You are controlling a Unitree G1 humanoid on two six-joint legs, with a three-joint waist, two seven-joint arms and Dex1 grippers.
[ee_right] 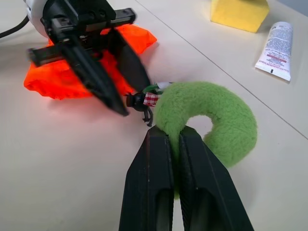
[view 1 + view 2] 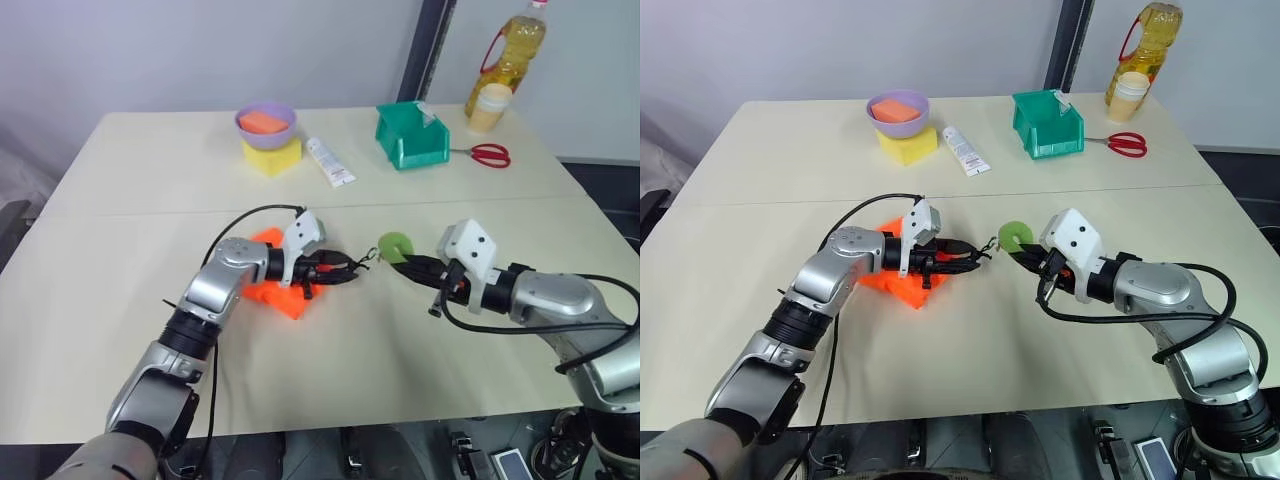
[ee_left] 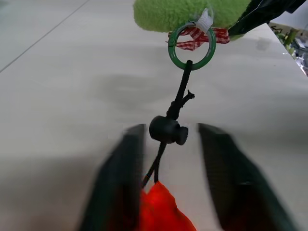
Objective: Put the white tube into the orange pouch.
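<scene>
Nearest, on the table (image 2: 120,300): orange pouch (image 2: 275,295), crumpled, lying flat, left of centre. Over it, left gripper (image 2: 345,270), fingers (image 3: 120,183) spread, 1 on each side of the black cord toggle (image 3: 166,130), orange fabric bunched between their bases. Beyond the toggle, dark cord (image 3: 180,91) running to a small green ring (image 3: 191,45). Just beside, green plush ring (image 1: 216,110), pinched at its edge by the right gripper (image 1: 174,137), fingers pressed together on it. Further back: yellow sponge (image 2: 272,155) under a purple bowl (image 2: 265,120), wide white tube (image 2: 330,163), green bin (image 2: 410,135), red scissors (image 2: 488,154), 1 oil bottle (image 2: 510,55).
</scene>
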